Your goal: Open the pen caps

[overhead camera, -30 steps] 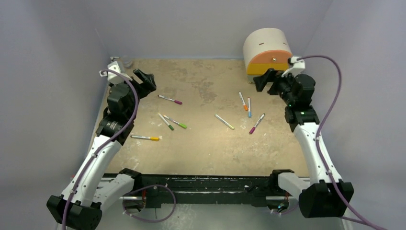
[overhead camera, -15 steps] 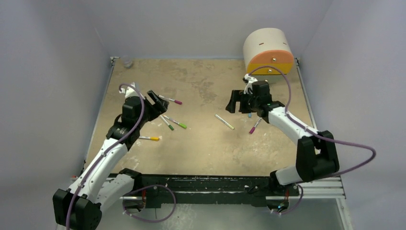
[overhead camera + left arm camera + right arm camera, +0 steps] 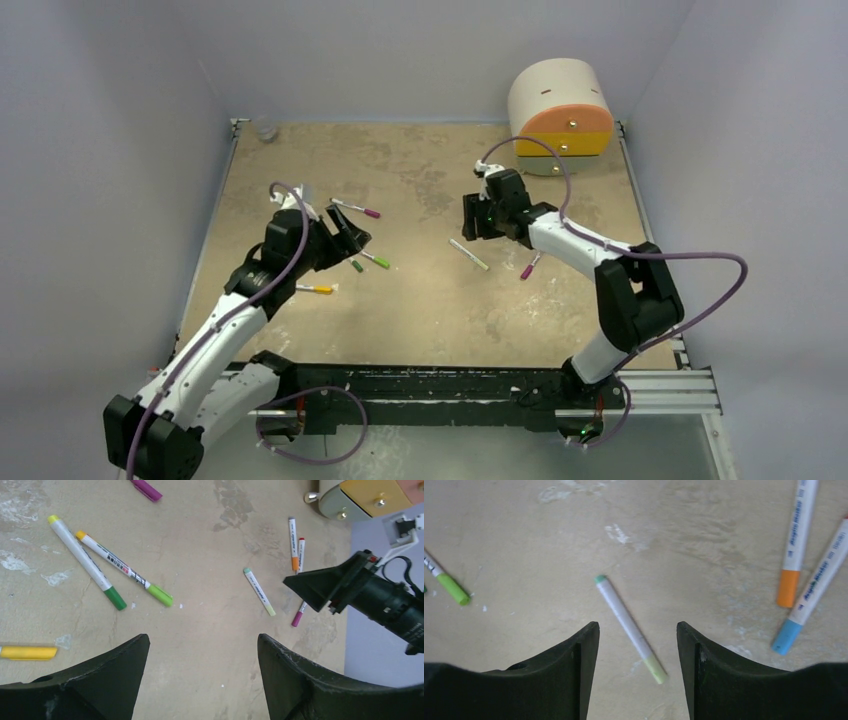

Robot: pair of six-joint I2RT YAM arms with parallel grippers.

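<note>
The right gripper [image 3: 638, 627] has its jaws partly spread and gripping nothing. They hover above a white pen [image 3: 621, 611] lying on the table [image 3: 524, 540], with its pale green cap [image 3: 655, 670] below them. The left gripper [image 3: 203, 639] stands wide and holds nothing; ahead and left of its jaws lie a dark green cap [image 3: 115, 598] and a light green cap [image 3: 160, 595], both still on.

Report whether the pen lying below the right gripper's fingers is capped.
Capped: the yellow-green plastic cap sits on the slim white-barrelled pen; no tip shows.

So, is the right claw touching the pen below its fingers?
Apart. Right wrist view: bare table shows between the pen and both right gripper fingers.
</note>
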